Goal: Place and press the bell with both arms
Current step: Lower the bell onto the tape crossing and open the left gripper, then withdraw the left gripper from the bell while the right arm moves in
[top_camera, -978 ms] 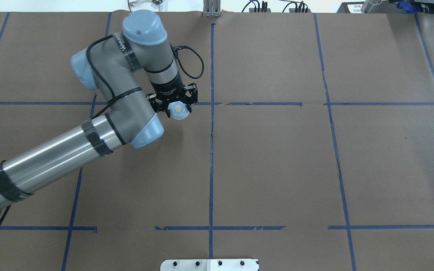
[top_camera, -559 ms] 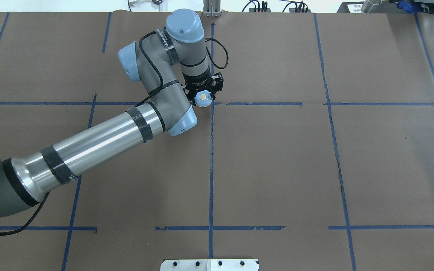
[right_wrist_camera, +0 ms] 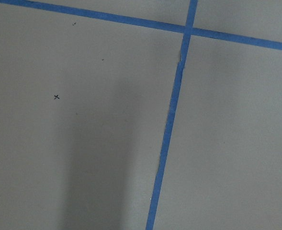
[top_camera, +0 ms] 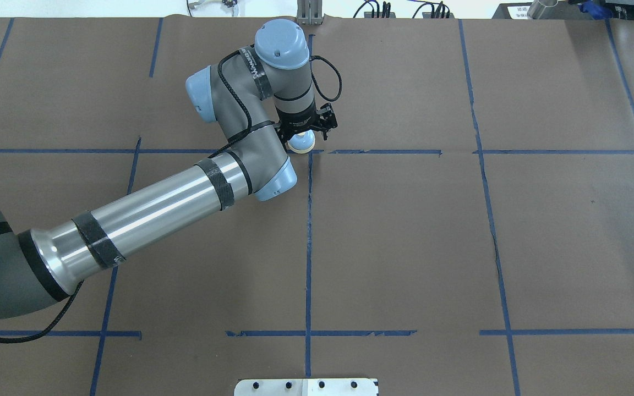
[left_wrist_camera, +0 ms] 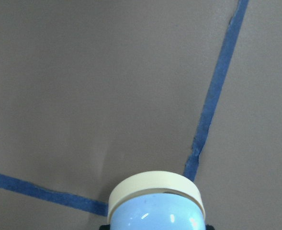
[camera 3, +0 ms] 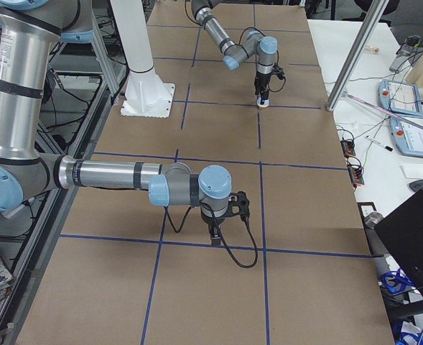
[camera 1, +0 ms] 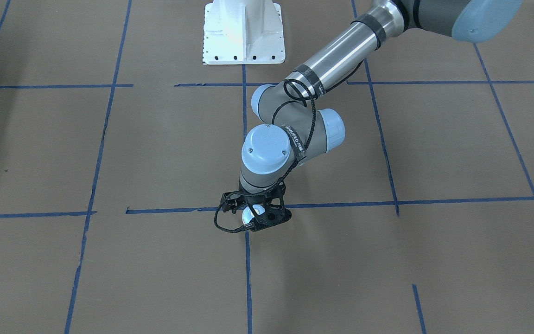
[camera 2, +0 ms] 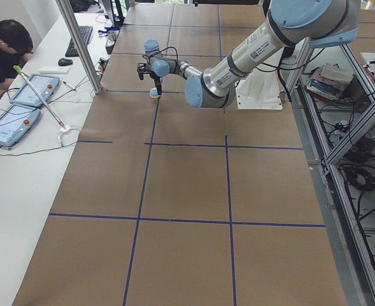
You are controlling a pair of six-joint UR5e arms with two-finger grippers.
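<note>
Bell [top_camera: 300, 144] released from the left gripper [top_camera: 302, 137], and that is where the task stands. The fingers are open around the blue dome on either side. The left arm [top_camera: 157, 203] reaches far out over the brown paper [top_camera: 405, 231] to the crossing of blue tape lines [top_camera: 310, 152] near the middle of the table's far side.

From the left wrist camera the bell [left_wrist_camera: 155, 206] sits right at the bottom edge, cream base ring pointing down at the paper, hard by the tape crossing. The front-facing view shows only a sliver of bell [camera 1: 251, 212] between the black fingers. Is the base resting on the paper or held just above it? It is resting on the paper.

So the carry is finished, and the placing is done: the bell is released. After that comes the press on the cream button, and the left fingers are still near it.

And the other arm? The right arm [camera 3: 118, 175] is well apart from the bell, its right gripper [camera 3: 215, 237] pointing down over another tape line on the robot's right side. Whether its fingers are apart or together cannot be told from here; its own wrist camera shows only paper and tape. It has the whole reach to the bell left to make.
</note>
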